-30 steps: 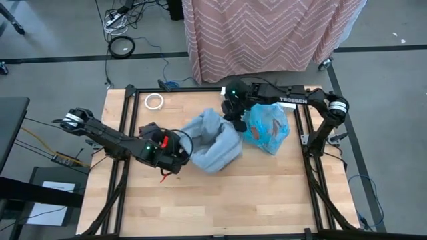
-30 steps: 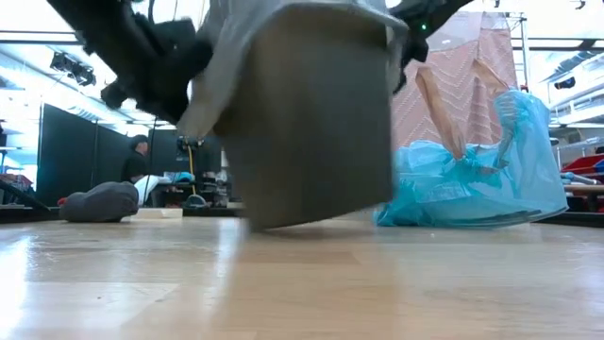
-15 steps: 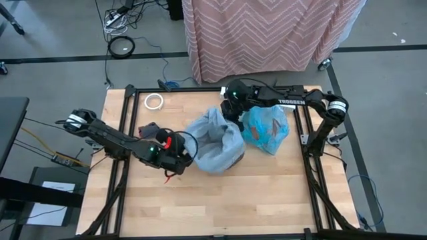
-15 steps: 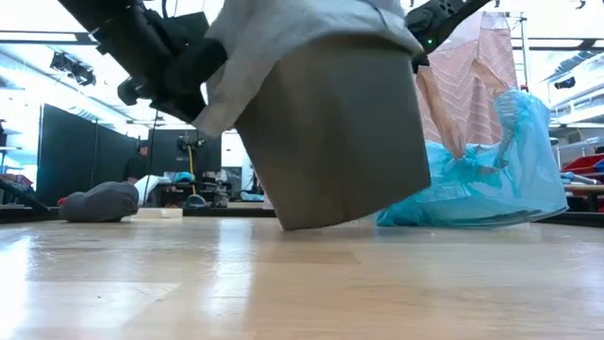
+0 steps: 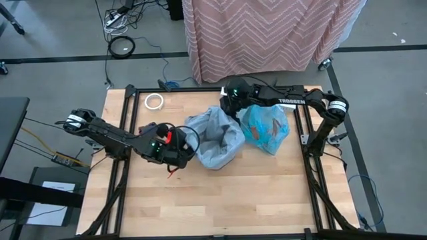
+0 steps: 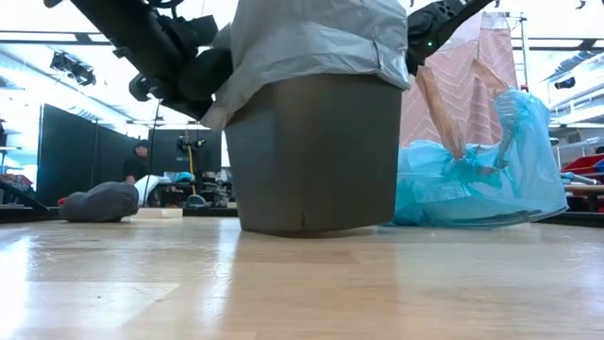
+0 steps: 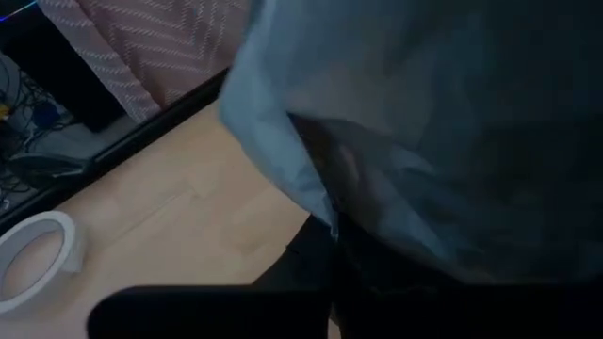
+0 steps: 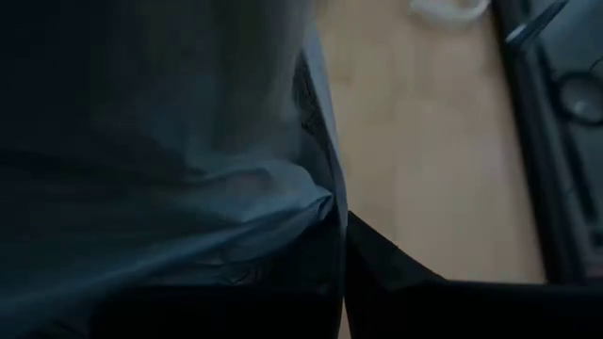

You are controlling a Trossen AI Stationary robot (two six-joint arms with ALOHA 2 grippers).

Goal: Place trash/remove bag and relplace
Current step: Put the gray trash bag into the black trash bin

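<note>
- The grey bin [image 6: 316, 151] is standing upright on the wooden table [image 5: 220, 200], near the table's middle, and I am using it as my landmark.
- A grey bag [image 5: 212, 137] is lining the bin, with its edge folding down over the rim and hanging part way down the outer wall, as the low view shows [image 6: 311, 42].
- My left gripper [image 5: 179, 148] is pressing against the bin's left side, at the bag's folded edge.
- In my left wrist view the grey plastic [image 7: 415, 132] is filling most of the frame; those fingers are clamped shut.
- My right gripper [image 5: 230, 105] is sitting at the bin's far rim, on its right corner, over the bag's edge.
- My right wrist view is also showing mostly grey bag [image 8: 160, 141], and those fingers are clamped shut too.
- The blue bag [image 5: 267, 128], holding brown trash [image 5: 270, 135] that shows through its plastic, is lying on the table just to the right of the bin.
- A white tape ring [image 5: 154, 101] is lying flat on the table, to the far left of the bin.
- A small dark grey lump [image 6: 99, 201] is resting on the table left of the bin in the low view.
</note>
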